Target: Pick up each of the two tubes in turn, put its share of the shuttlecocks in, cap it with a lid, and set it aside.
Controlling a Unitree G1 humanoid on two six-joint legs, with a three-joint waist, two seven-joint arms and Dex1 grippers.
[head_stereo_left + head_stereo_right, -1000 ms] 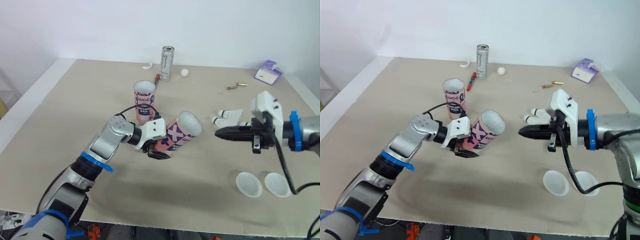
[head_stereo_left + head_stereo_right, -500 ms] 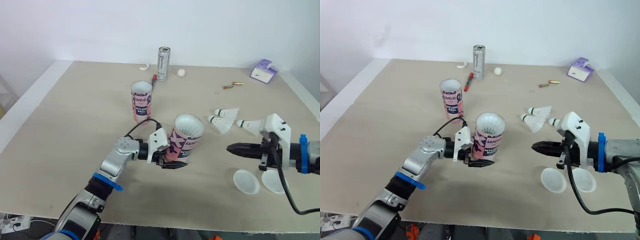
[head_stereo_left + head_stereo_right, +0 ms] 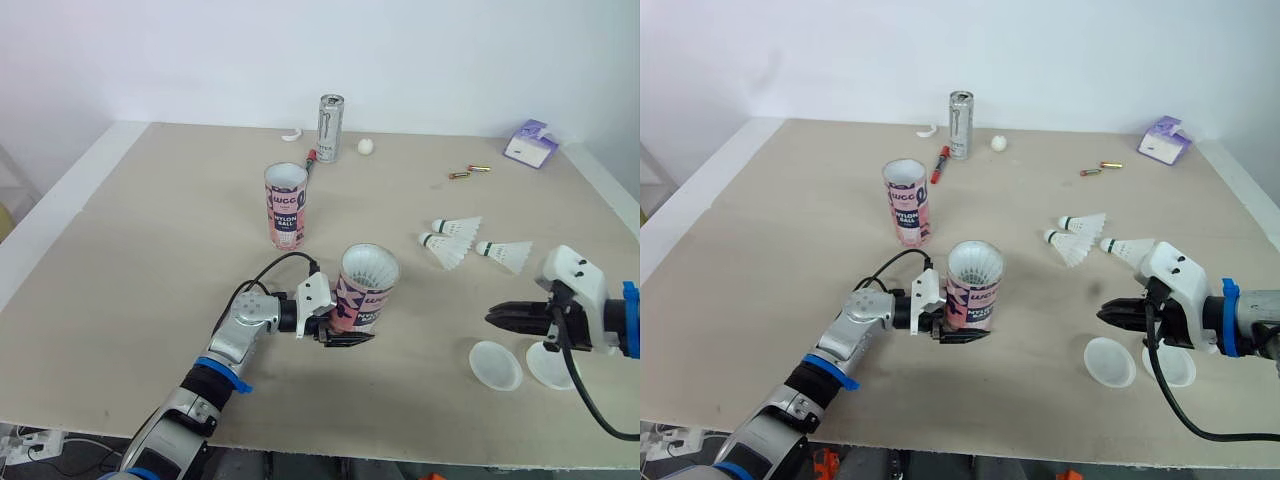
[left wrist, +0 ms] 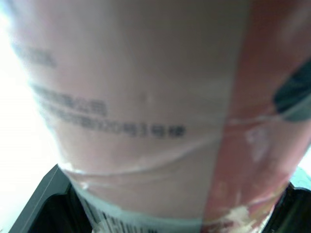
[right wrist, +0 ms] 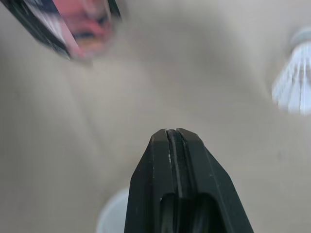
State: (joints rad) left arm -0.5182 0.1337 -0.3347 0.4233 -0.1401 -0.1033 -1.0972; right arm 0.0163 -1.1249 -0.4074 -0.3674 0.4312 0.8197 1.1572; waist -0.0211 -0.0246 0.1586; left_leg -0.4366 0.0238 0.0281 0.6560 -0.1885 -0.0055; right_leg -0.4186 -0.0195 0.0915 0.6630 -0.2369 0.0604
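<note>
My left gripper [image 3: 345, 323] is shut on a pink printed tube [image 3: 365, 290], held nearly upright with its open mouth up, low over the table's front middle. The tube's wall [image 4: 146, 111] sits between the fingers in the left wrist view. A second pink tube [image 3: 286, 205] stands open further back. Three white shuttlecocks [image 3: 447, 247] lie in a cluster on the right. Two white lids [image 3: 497, 365] lie near the front right. My right gripper [image 3: 495, 318] is shut and empty, hovering just behind the lids and pointing toward the held tube.
At the back of the table stand a silver can [image 3: 331, 127], a red pen [image 3: 312, 155], a white ball [image 3: 367, 147] and a white scrap [image 3: 292, 134]. Two small batteries [image 3: 468, 172] and a purple box [image 3: 531, 145] lie at the back right.
My left arm brought the tube from tilted in the air down to nearly upright, closer to the front edge. My right gripper drew back and down toward the lids, still shut.
</note>
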